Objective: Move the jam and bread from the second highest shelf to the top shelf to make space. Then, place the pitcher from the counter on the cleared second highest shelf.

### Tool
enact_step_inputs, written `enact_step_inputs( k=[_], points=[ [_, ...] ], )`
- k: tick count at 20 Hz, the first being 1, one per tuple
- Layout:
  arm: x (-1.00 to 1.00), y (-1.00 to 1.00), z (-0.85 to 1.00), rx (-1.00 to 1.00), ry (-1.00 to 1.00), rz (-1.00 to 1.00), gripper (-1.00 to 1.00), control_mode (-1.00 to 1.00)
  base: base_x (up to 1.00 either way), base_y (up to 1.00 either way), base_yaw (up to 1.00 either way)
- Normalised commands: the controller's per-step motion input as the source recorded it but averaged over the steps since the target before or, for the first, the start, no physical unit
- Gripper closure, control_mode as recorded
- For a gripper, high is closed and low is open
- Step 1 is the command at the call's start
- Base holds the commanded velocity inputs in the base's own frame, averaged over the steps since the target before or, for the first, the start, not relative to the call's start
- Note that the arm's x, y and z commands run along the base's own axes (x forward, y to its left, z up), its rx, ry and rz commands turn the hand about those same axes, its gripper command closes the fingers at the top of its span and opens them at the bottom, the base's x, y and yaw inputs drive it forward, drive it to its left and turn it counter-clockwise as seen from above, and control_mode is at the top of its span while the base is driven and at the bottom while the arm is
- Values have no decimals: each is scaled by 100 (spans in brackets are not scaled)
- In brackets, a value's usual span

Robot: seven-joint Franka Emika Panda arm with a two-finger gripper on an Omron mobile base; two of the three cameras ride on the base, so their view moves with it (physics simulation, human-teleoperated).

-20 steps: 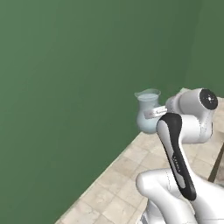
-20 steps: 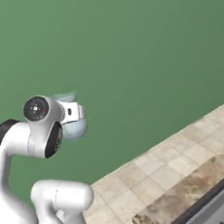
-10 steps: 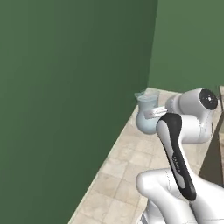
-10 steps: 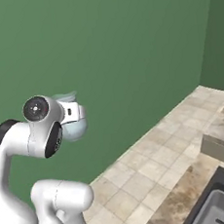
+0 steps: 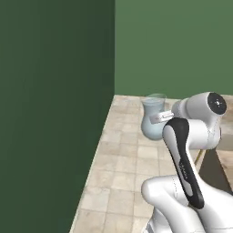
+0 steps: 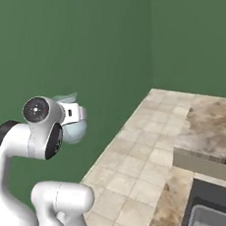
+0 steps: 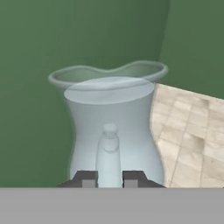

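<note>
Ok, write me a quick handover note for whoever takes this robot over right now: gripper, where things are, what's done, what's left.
Gripper: the fingers sit either side of the handle of the pale blue translucent glass pitcher, apparently shut on it.
Pitcher: held upright in the air in front of the arm, over the tan tiled floor near a corner of the green walls, seen in both base views.
Marbled stone counter: off to the right.
Done: pitcher is off the counter.
Left: carry it to the fridge and set it on the second highest shelf. Check that jam and bread are already on the top shelf.
</note>
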Motion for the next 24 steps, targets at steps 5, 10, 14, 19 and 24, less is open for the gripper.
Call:
enact_step_inputs(
  k=[5,10,14,19,24],
  points=[
    [0,0,0,0,0,0,100,100,92,7,-41],
    [0,0,0,0,0,0,100,100,100,21,-37],
    [0,0,0,0,0,0,100,100,100,24,-35],
    [0,0,0,0,0,0,100,100,100,22,-36],
    [0,0,0,0,0,0,100,100,100,5,-41]
  ],
)
